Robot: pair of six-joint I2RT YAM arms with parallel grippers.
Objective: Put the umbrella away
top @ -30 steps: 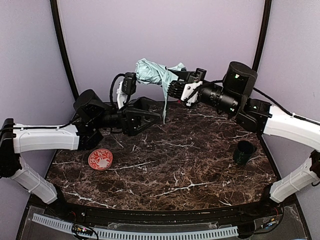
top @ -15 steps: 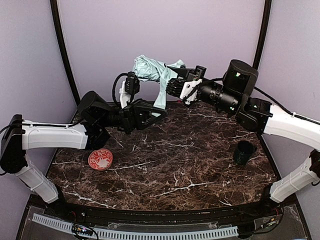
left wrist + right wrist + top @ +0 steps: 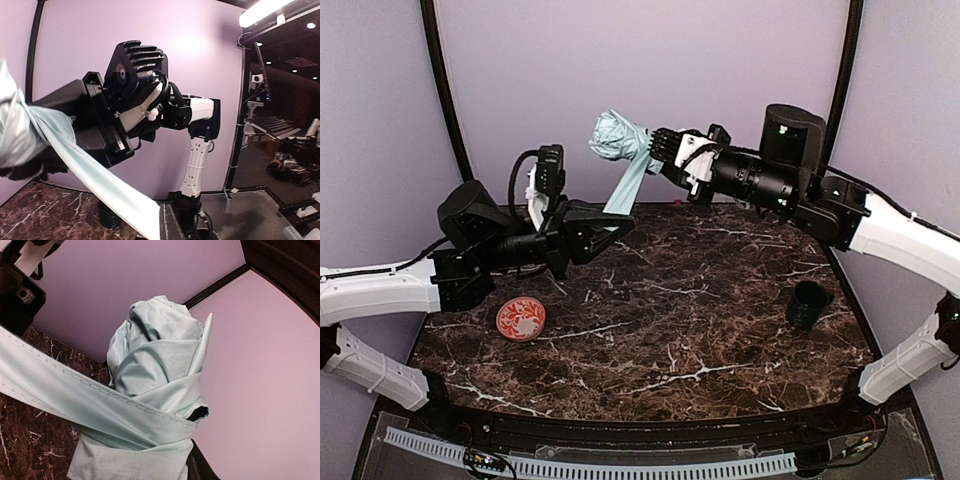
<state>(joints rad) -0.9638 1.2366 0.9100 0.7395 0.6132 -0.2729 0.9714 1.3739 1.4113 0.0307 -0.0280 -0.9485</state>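
Observation:
The umbrella [image 3: 618,135] is a folded pale mint bundle held high over the back of the table, with my right gripper [image 3: 658,150] shut on its lower end. Its closure strap [image 3: 626,185] runs taut down and left to my left gripper [image 3: 618,224], which is shut on the strap's end. In the right wrist view the strap [image 3: 60,390] wraps round the bundle [image 3: 155,365] and leads off left. The left wrist view shows the strap [image 3: 95,182] coming from the bundle [image 3: 15,130] down into my left gripper [image 3: 161,229].
A red patterned saucer [image 3: 521,318] lies on the dark marble table [image 3: 670,340] at the left. A dark green cup [image 3: 808,304] stands at the right. Purple walls with black posts close in the back and sides.
My left gripper has shut on the strap and drawn back to the left, pulling it taut. The right gripper has held the bundle at about the same place.

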